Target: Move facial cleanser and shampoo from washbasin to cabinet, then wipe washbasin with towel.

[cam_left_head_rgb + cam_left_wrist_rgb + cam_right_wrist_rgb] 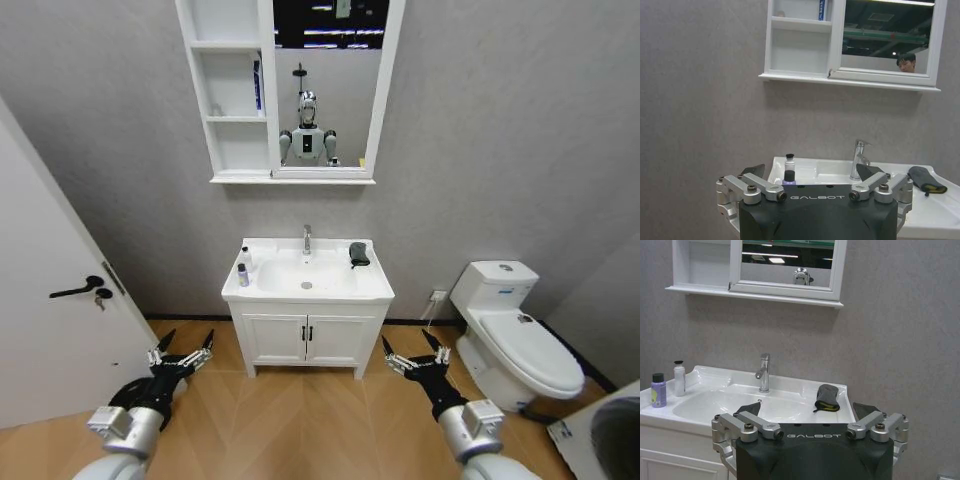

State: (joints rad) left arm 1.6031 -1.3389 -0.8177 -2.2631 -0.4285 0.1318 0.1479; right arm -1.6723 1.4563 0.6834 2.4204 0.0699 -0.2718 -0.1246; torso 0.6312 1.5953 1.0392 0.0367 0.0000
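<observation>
2 bottles (243, 267) & 1 towel (359, 254) on washbasin (375, 288); left claw (181, 351) & right claw (413, 350) both wide, empty

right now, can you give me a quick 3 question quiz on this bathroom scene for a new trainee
1. True or false: the towel lies on the washbasin rim on the robot's right side of the faucet.
2. Which bottle stands nearer the wall? A) the facial cleanser B) the shampoo
3. Fill in: both the left pincer and the right pincer hang low before the washbasin with fingers ____.

Key
1. True; it rests on the rim, apart from the bottles.
2. B; the white bottle sits behind the purple one.
3. Open; neither holds anything, and no bottle yet stands in the cabinet niches.
</observation>
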